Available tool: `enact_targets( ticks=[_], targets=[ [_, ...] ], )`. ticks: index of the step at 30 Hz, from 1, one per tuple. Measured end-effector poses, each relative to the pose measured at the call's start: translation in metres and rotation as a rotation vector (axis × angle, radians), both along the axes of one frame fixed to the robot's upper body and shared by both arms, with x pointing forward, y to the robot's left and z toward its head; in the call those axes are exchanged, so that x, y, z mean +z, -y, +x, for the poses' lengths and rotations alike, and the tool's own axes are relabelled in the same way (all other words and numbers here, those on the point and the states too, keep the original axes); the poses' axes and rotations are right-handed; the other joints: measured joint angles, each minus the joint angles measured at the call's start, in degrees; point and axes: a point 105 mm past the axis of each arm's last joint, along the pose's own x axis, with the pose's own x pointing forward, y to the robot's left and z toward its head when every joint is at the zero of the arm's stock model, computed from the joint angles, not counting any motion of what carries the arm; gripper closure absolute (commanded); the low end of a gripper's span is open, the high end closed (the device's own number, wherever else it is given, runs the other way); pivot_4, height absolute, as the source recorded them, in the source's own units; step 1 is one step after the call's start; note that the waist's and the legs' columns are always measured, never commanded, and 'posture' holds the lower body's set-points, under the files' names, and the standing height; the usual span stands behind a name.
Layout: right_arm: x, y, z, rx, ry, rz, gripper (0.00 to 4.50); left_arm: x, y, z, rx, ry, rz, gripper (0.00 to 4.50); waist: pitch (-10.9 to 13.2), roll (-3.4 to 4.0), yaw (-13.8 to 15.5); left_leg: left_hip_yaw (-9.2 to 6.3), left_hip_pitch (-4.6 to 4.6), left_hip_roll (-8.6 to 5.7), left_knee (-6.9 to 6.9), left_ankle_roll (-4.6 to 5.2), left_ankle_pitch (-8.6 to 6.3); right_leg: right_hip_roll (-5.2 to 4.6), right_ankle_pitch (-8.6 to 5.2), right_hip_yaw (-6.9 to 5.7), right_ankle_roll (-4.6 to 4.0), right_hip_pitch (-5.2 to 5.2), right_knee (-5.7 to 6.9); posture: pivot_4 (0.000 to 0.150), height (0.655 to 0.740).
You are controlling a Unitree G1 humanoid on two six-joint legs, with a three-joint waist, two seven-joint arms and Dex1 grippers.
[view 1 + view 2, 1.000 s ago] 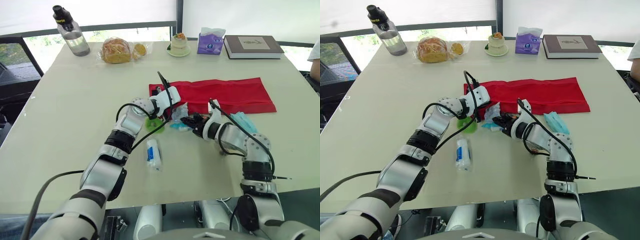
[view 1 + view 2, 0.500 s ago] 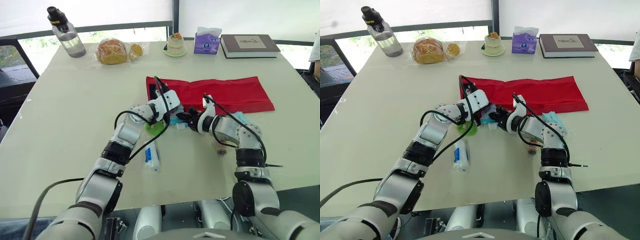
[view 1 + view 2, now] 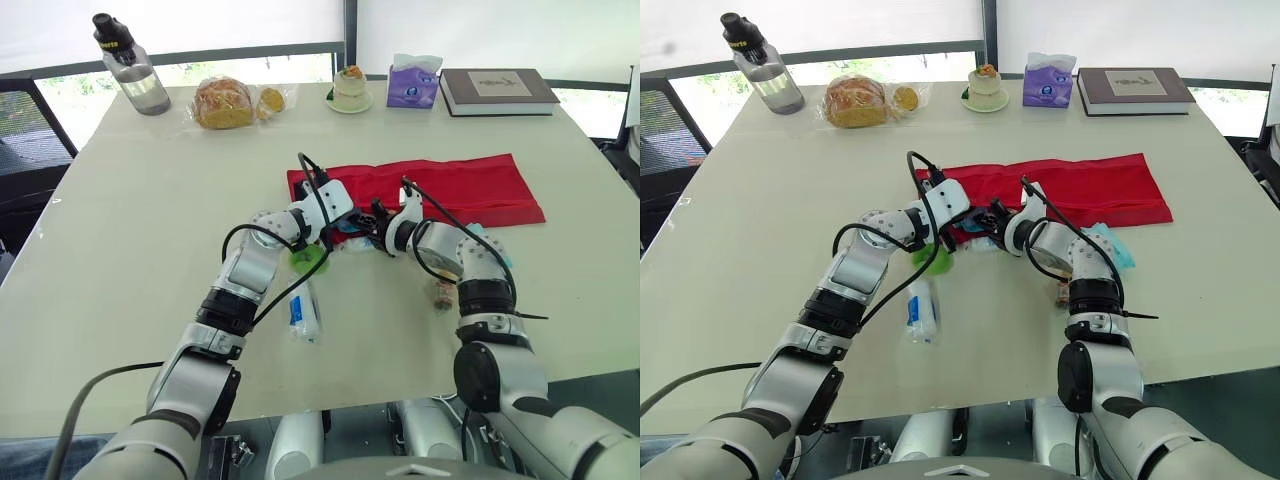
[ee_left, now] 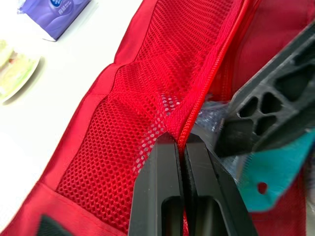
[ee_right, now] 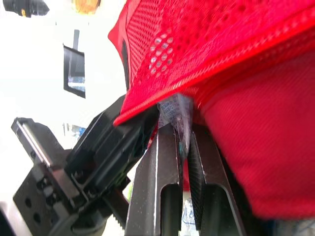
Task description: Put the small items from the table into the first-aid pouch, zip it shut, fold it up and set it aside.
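Two jointed limbs, left arm (image 3: 238,285) and right arm (image 3: 483,272), silver-grey and white shells, black joint rings, loose black cables (image 3: 262,298) looping along the forearms, white wrist blocks (image 3: 336,193), left gripper (image 4: 179,141) and right gripper (image 5: 181,132), matte black fingers (image 4: 160,189) with slotted backs.

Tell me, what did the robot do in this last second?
The right gripper, shut on a packet, moved forward to the pouch and now has the packet under the pouch's mesh edge. Nothing was let go. The left gripper stayed clamped on that mesh edge. The tube and the masks lie where they were.
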Motion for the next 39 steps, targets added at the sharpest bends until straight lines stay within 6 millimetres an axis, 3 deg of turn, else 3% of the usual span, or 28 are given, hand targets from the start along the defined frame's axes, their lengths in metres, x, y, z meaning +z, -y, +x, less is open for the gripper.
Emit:
enact_targets(
  ticks=[5, 12, 25, 28, 29, 30, 31, 32, 39],
  targets=[
    [0.001, -0.004, 0.008, -0.046, -0.02, 0.011, 4.5, 0.0, 0.003, -0.001, -0.01, 0.001, -0.001, 4.45, 0.0, 0.01, 0.0, 0.01, 0.03, 0.0, -0.01, 0.0, 0.0, 0.0, 0.0, 0.01, 0.0, 0.0, 0.01, 0.15, 0.74],
    [0.002, -0.002, 0.008, -0.044, -0.001, -0.018, 2.04, 0.009, -0.001, 0.005, 0.0, 0.021, -0.021, 4.5, 0.0, 0.02, 0.1, 0.01, 0.03, 0.0, -0.01, 0.0, 0.0, -0.01, 0.0, 0.01, 0.0, 0.01, 0.01, 0.15, 0.74],
    [0.003, 0.007, 0.001, -0.031, 0.062, -0.071, 2.04, 0.0, -0.006, 0.013, 0.019, -0.091, -0.144, 4.5, 0.0, 0.02, 0.2, 0.01, -0.01, -0.01, -0.01, 0.0, 0.0, -0.02, 0.0, 0.0, 0.0, 0.01, -0.01, 0.15, 0.74],
    [0.003, 0.008, 0.0, -0.027, 0.08, -0.085, 2.89, -0.003, -0.005, 0.01, -0.004, -0.15, -0.193, 4.5, 0.0, 0.03, 0.2, 0.01, -0.01, -0.01, -0.02, 0.0, 0.0, -0.02, 0.0, 0.0, 0.0, 0.0, -0.01, 0.15, 0.74],
    [0.003, 0.009, 0.0, -0.029, 0.082, -0.09, 3.45, -0.005, -0.003, 0.008, -0.023, -0.177, -0.208, 4.5, 0.0, 0.02, 0.2, 0.01, -0.01, -0.01, -0.02, 0.0, 0.0, -0.02, 0.0, 0.0, 0.0, 0.0, -0.01, 0.15, 0.74],
    [0.003, 0.009, 0.0, -0.029, 0.082, -0.091, 3.66, -0.005, -0.002, 0.008, -0.024, -0.18, -0.209, 4.5, 0.0, 0.02, 0.2, 0.01, -0.01, -0.01, -0.02, 0.0, 0.0, -0.02, 0.0, 0.0, 0.0, 0.0, -0.02, 0.15, 0.74],
    [0.003, 0.01, 0.0, -0.031, 0.084, -0.095, 4.24, -0.007, -0.002, 0.007, -0.032, -0.198, -0.221, 4.5, 0.0, 0.02, 0.2, 0.01, -0.01, -0.01, -0.02, 0.0, 0.0, -0.02, 0.0, 0.0, 0.0, 0.0, -0.02, 0.15, 0.74],
    [0.002, 0.011, 0.001, -0.033, 0.086, -0.099, 4.44, -0.007, -0.002, 0.007, -0.037, -0.21, -0.231, 4.5, 0.0, 0.02, 0.2, 0.01, -0.01, -0.01, -0.02, 0.0, 0.0, -0.02, 0.0, 0.0, 0.0, 0.0, -0.02, 0.15, 0.74],
    [0.006, 0.016, -0.004, -0.01, 0.152, -0.138, 4.44, -0.004, -0.006, 0.012, -0.048, -0.3, -0.342, 4.5, 0.0, 0.02, 0.1, 0.0, -0.03, -0.01, -0.02, 0.0, 0.0, -0.01, 0.0, -0.01, 0.0, 0.0, -0.03, 0.15, 0.74]
  ],
)
